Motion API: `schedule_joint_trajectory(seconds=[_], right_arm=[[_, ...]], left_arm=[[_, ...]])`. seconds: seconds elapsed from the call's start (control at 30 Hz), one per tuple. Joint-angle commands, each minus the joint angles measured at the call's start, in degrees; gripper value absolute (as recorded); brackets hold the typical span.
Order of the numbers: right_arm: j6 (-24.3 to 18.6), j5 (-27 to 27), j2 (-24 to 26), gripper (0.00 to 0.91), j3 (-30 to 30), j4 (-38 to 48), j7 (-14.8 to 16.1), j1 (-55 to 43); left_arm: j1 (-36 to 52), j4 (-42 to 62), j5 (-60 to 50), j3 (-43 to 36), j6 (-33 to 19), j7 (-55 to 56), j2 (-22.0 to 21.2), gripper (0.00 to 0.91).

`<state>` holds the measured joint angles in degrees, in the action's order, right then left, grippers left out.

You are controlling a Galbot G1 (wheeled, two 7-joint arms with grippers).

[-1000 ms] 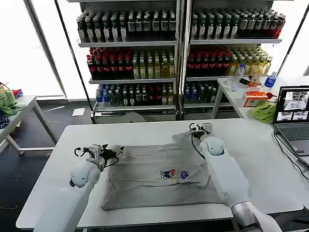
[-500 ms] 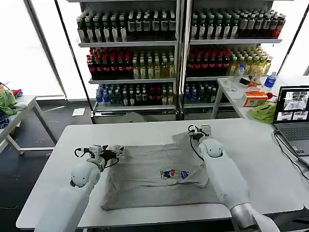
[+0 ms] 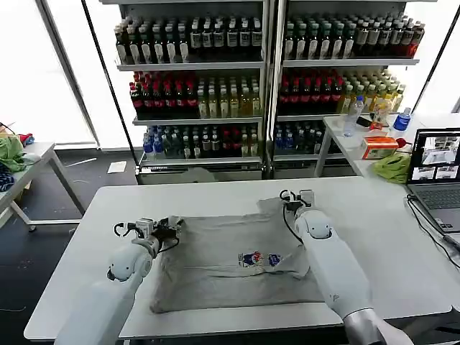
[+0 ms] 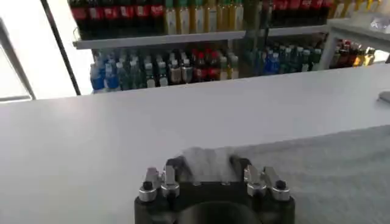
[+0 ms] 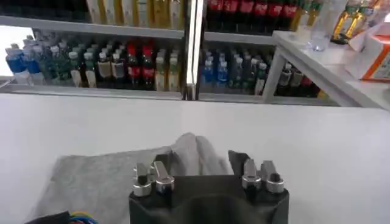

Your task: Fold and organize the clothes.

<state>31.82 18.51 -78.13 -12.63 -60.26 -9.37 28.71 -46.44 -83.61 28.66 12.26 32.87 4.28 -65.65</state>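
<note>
A light grey shirt (image 3: 230, 269) lies spread on the white table (image 3: 402, 244), its small colourful logo (image 3: 260, 259) facing up. My left gripper (image 3: 171, 226) sits at the shirt's far left corner, shut on a bunch of the grey cloth (image 4: 210, 159). In the left wrist view that gripper (image 4: 207, 167) has fabric pinched between its fingers. My right gripper (image 3: 286, 199) is at the far right corner, shut on a raised fold of the shirt (image 5: 194, 149). In the right wrist view the gripper (image 5: 198, 161) has that fold between its fingers. My right forearm covers the shirt's right edge.
A laptop (image 3: 435, 169) stands at the table's right edge. Behind it, a side table holds a bright green cloth (image 3: 394, 167), an orange box (image 3: 379, 146) and bottles. Drink shelves (image 3: 266, 79) line the back. Another table with cloths (image 3: 11, 154) stands at far left.
Both grippers have shifted slightly, the left one rightward and nearer, the right one leftward, each holding its corner. The shirt's far edge has hardly changed.
</note>
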Motion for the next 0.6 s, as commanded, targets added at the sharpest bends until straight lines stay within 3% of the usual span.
schedule_joint_trajectory(seconds=[0.03,0.37,0.6], right_arm=[[0.5,0.1,0.13,0.0,-0.04,-1.47,-0.31,1.48],[0.9,0.99,1.81,0.0,-0.45,-6.27,-0.36,4.18],[1.27,2.96,2.48,0.0,-1.79,-10.82,-0.6,5.97]], left_arm=[[-0.28,-0.15,-0.07,-0.24,0.15,0.1,-0.1,0.01],[-0.01,0.08,-0.27,-0.43,-0.22,-0.15,-1.1,0.01],[0.09,-0.26,-0.69,-0.48,-4.48,-0.09,-1.9,0.01]])
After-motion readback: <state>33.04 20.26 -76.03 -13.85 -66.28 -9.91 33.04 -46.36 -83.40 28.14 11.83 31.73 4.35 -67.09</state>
